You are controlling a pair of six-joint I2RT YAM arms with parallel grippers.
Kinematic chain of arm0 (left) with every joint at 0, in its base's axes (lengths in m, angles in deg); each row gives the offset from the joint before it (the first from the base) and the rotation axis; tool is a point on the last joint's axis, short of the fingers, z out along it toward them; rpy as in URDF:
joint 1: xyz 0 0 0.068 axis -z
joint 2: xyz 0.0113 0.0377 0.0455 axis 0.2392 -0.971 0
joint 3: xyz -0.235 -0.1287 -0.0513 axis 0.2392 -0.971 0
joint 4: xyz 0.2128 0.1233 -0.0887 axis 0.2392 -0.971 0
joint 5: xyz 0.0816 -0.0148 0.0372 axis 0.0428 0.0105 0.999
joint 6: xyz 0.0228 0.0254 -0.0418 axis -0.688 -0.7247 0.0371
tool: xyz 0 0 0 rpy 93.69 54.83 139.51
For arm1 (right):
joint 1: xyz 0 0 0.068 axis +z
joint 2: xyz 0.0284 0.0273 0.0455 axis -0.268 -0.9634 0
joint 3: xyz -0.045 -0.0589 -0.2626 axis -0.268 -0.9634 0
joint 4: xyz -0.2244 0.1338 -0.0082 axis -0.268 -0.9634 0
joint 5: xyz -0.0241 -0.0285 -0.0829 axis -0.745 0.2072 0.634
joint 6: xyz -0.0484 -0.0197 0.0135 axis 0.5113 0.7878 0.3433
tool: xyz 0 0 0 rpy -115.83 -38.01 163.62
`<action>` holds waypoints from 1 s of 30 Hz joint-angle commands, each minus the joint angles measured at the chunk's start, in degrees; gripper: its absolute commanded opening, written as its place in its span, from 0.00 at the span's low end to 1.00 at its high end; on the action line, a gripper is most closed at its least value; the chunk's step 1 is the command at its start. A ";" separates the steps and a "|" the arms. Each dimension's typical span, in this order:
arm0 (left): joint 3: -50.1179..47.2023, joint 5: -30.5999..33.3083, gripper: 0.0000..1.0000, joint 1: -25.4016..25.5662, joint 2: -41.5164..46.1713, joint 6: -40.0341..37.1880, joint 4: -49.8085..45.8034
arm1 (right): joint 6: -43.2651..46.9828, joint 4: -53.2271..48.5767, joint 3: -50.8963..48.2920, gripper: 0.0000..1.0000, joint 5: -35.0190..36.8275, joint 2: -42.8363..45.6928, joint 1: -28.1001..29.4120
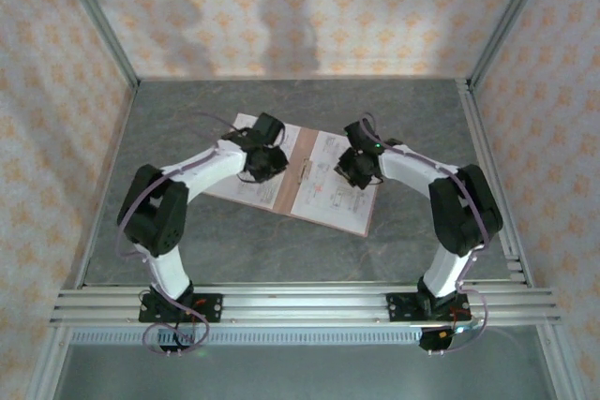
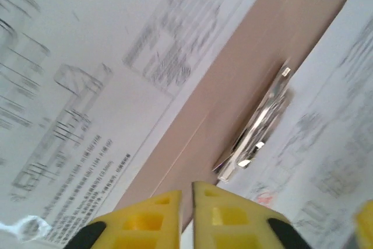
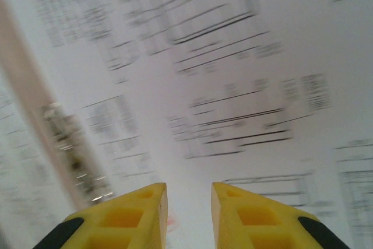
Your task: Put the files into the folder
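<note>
Operator: Progress on the filing, how does it look?

Observer: Well along, I'd judge. The folder (image 1: 284,185) lies open like a book in the middle of the tabletop (image 1: 281,250), and the files (image 1: 323,196) lie inside it, printed sheets covering both halves, with a bare pinkish strip and a metal clip (image 2: 259,129) at the spine.

Operator: And the arms?

Observer: The left gripper (image 2: 186,188) hangs low over the left sheet near the spine, its fingers nearly together with only a slit between them, gripping nothing. The right gripper (image 3: 189,188) is over the right sheet, fingers apart, also holding nothing.

Operator: What's left?

Observer: Probably squaring the sheets and closing the cover, if that's wanted. Whether the clip holds any paper, I can't tell; both wrist views are blurred.
</note>
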 commanded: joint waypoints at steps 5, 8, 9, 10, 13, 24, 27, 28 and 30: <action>0.53 3.74 0.36 -19.99 0.54 -9.98 -11.56 | 6.87 -3.70 0.82 0.26 0.04 -4.91 -0.03; 2.18 4.82 0.41 -25.42 -1.84 -12.17 -12.51 | 8.14 -6.68 3.33 0.26 2.41 -7.18 -0.17; 3.08 5.19 0.41 -26.83 -3.27 -12.86 -12.51 | 8.88 -8.20 4.42 0.26 3.18 -8.32 -0.14; 4.04 5.23 0.41 -27.89 -4.70 -13.38 -12.34 | 9.49 -9.23 5.23 0.26 3.93 -9.21 -0.17; 9.38 5.78 0.43 -29.12 -11.34 -17.00 -12.40 | 10.22 -10.04 5.85 0.26 4.25 -11.62 -0.33; 5.37 -2.72 0.48 -29.13 -18.94 -23.01 -2.68 | 10.26 -10.05 6.44 0.25 3.78 -14.38 -0.59; 2.02 -4.44 0.52 -29.30 -16.24 -23.99 0.28 | 10.34 -9.84 6.55 0.25 3.33 -14.67 -0.59; 1.86 -4.23 0.52 -29.22 -16.08 -24.44 -0.39 | 10.43 -9.90 6.58 0.25 3.19 -14.77 -0.68; -0.27 -3.00 0.49 -29.18 -14.68 -24.73 0.22 | 10.57 -9.89 6.91 0.25 2.88 -15.10 -0.66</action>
